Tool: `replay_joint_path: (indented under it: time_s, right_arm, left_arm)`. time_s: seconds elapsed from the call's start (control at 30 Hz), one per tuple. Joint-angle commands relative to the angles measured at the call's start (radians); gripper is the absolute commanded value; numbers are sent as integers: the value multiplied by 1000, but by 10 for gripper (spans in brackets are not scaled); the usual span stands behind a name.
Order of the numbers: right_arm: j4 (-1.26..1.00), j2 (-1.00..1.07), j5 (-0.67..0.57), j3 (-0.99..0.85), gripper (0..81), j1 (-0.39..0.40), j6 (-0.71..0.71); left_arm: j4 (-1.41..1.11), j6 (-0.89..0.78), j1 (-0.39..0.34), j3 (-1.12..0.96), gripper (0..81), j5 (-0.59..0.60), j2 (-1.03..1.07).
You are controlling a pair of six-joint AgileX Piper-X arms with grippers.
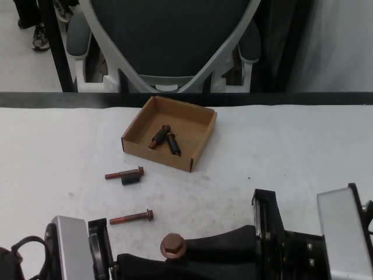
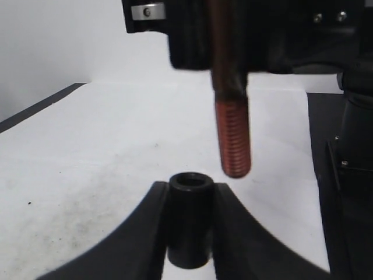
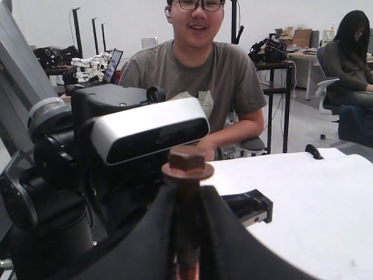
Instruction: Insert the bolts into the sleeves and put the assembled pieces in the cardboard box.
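My left gripper [image 2: 190, 195] is shut on a black sleeve [image 2: 190, 227], held upright with its bore facing up. Just above it, slightly off to one side, hangs a copper bolt [image 2: 232, 137], threaded end down and not touching the sleeve. My right gripper [image 3: 186, 204] is shut on that bolt's shank [image 3: 187, 233], below its hex head [image 1: 172, 245]. The cardboard box [image 1: 198, 151] stands mid-bench with two assembled pieces [image 1: 165, 139] inside. Two loose bolts [image 1: 124, 173] [image 1: 131, 218] lie in front of the box, and a loose sleeve [image 1: 129, 181] rests beside the nearer-to-box one.
Both arms crowd the near edge of the bench, the left arm's wrist camera [image 3: 145, 131] close behind the held bolt. A chair [image 1: 169, 46] stands beyond the bench's far edge [image 1: 291, 98]. White bench surface [image 1: 291, 151] spreads right of the box.
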Motion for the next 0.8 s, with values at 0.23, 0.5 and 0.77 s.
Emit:
replay_joint_path:
  time_s: [0.23, 0.5, 0.77]
  right_arm:
    - [82, -7, 29, -4, 2, -27, -29]
    - [86, -7, 22, -18, 2, -36, -29]
    - [88, -7, 22, -17, 2, -34, -27]
  left_arm:
    - [95, 48, -4, 7, 8, 30, -136]
    - [116, 48, -4, 15, 8, 16, -171]
    - [-17, -23, -4, 15, 8, 5, -171]
